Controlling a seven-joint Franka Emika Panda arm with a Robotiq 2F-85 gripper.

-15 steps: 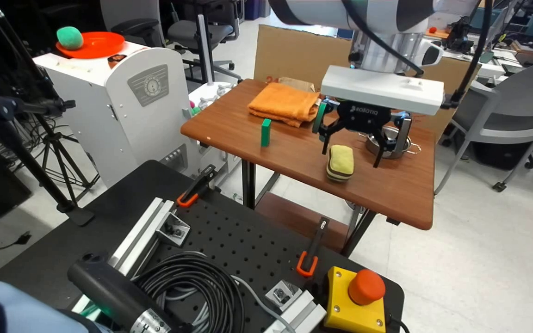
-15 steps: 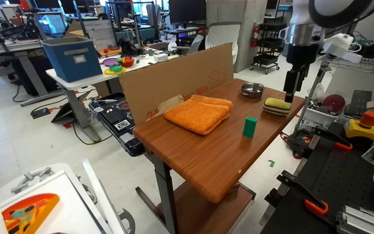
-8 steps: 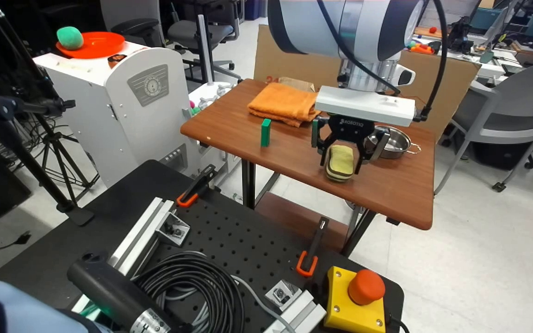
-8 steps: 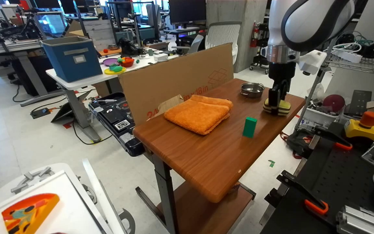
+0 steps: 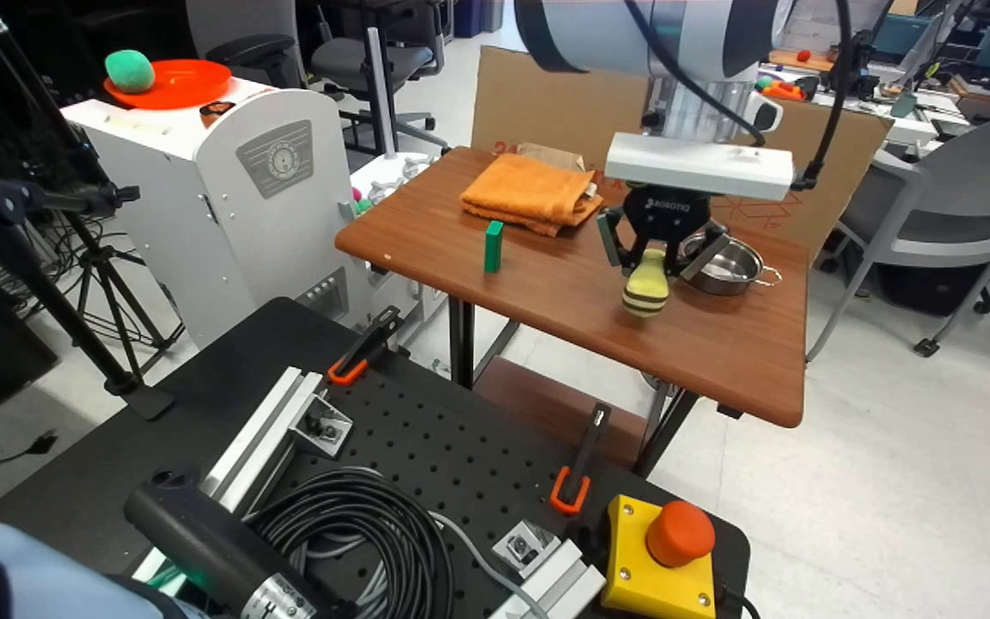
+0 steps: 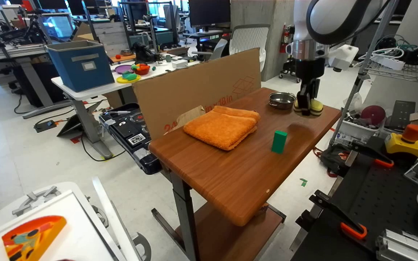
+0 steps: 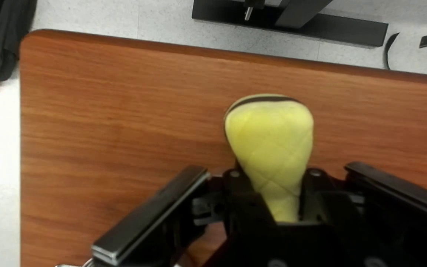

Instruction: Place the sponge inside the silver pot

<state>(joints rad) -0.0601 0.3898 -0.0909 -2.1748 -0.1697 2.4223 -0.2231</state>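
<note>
My gripper (image 5: 655, 266) is shut on the sponge (image 5: 647, 291), a soft pale yellow block with dark stripes along its side. In the wrist view the sponge (image 7: 271, 137) is pinched narrow between the fingers, and its wider end bulges out ahead of them. It hangs a little above the table, with a shadow below it in an exterior view. The silver pot (image 6: 282, 100), a shallow round metal one with small side handles, stands close by on the table. Part of the pot (image 5: 731, 268) is covered by a finger in an exterior view.
A folded orange cloth (image 6: 223, 127) and an upright green block (image 6: 279, 141) share the brown table (image 6: 209, 181). A cardboard sheet (image 6: 201, 90) stands along one long edge of the table. In the wrist view, the table's rounded corner (image 7: 46, 48) shows.
The open gripper came down around the sponge, shut on it and rose. The sponge is now off the table, squeezed, and shifted slightly toward the pot.
</note>
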